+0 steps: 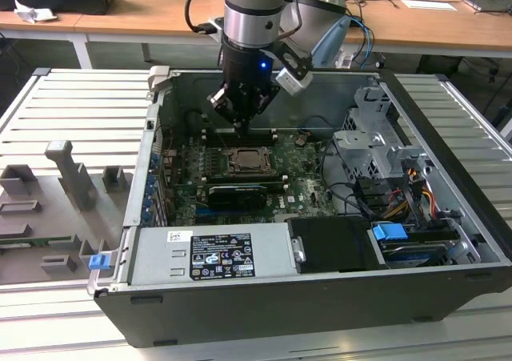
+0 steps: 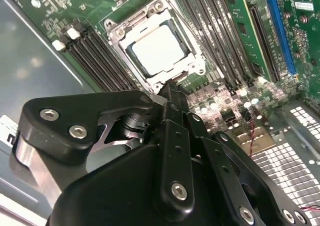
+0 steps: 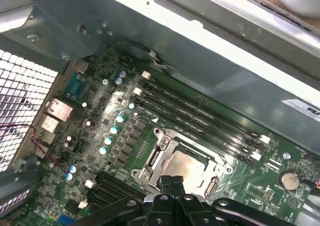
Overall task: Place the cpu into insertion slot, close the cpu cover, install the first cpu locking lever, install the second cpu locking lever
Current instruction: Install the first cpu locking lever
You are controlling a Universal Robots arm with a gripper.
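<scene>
Your gripper (image 2: 169, 89) has its fingers pinched together into one narrow tip with nothing between them. That looks like a poking or pushing pose to me, not a carrying one. In the exterior view the gripper (image 1: 242, 119) hangs straight down over the socket, inside the open computer case (image 1: 240, 297).

In the second wrist view the tip sits right at the edge of the cpu cover (image 2: 120, 33), on the side nearest the camera. I can't tell whether it's actually touching the metal or just above it. My guess is you're there for whatever runs along that side of the frame, since a closed tip is what you'd use to nudge a thin lever.

The cpu (image 2: 157, 48) is already seated in the insertion slot (image 2: 131, 49), with its pale face showing through the cover's cut-out. The cover looks flat over it in both wrist views, so I'd call the first two steps done. I can't make out the locking levers well enough to say if either one is latched.

Further out, the long black memory slots (image 2: 92, 55) flank the socket on both sides, pretty close in. That's probably why the arm comes in vertically, since it keeps the fingers clear of them and of the green circuit board (image 3: 100, 95).
</scene>
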